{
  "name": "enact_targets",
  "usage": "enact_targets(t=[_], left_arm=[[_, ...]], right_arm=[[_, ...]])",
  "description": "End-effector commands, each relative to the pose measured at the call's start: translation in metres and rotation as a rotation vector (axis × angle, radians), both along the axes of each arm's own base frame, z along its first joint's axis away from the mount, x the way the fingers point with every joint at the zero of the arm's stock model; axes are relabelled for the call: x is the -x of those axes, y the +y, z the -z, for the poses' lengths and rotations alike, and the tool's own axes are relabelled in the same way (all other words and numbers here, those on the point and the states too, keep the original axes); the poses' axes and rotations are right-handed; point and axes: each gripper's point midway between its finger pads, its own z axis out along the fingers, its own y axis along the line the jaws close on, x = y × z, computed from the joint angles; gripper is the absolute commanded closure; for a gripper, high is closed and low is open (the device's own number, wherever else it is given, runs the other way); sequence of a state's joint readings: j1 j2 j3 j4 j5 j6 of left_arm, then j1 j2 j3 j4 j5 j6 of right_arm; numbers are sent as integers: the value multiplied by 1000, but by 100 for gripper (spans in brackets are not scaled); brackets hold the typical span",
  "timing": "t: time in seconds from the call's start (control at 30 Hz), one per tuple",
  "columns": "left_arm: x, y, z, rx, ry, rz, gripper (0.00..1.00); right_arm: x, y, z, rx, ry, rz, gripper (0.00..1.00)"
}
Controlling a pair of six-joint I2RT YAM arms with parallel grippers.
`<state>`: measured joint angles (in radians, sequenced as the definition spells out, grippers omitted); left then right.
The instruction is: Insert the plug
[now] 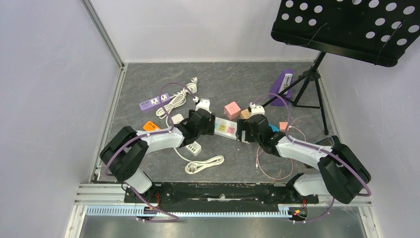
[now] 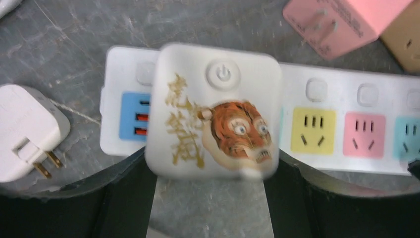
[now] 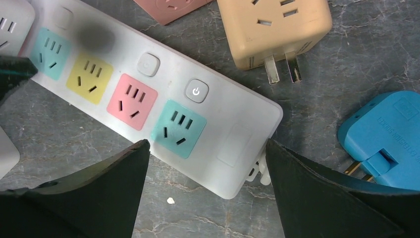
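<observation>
On the bench (image 1: 148,79), the white power strip (image 3: 233,144) lies between our two arms. Our right jaws straddle one end of it, spread wide, probably to steady it; whether they pinch it we cannot tell. The tiger-faced plug (image 2: 218,109) sits over a socket near the strip's other end, flanked by our left jaws; blur hides whether they grip it.

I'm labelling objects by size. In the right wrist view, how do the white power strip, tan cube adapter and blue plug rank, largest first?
1. white power strip
2. tan cube adapter
3. blue plug, but the frame crops both, so their order is unsure.
</observation>
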<state>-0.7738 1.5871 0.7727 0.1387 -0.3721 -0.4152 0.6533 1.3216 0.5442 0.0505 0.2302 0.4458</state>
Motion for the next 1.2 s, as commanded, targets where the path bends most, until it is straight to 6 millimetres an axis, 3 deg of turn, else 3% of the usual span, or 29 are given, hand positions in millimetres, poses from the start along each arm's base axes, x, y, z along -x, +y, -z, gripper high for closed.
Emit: enact_targets(t=[0.0, 0.6, 0.87, 1.0, 1.17], left_arm=[[33, 15, 22, -120, 190, 15, 21], [8, 7, -65, -98, 84, 67, 18], [-10, 5, -52, -146, 242, 139, 17], [-9, -3, -44, -135, 316, 201, 17], [-6, 1, -36, -158, 346, 201, 17]], right_arm=[[-5, 16, -19, -50, 3, -19, 11], [-6, 22, -33, -74, -24, -46, 3], [-5, 21, -29, -68, -14, -49, 3], [-5, 20, -27, -62, -11, -47, 3], [0, 16, -20, -42, 14, -47, 3]])
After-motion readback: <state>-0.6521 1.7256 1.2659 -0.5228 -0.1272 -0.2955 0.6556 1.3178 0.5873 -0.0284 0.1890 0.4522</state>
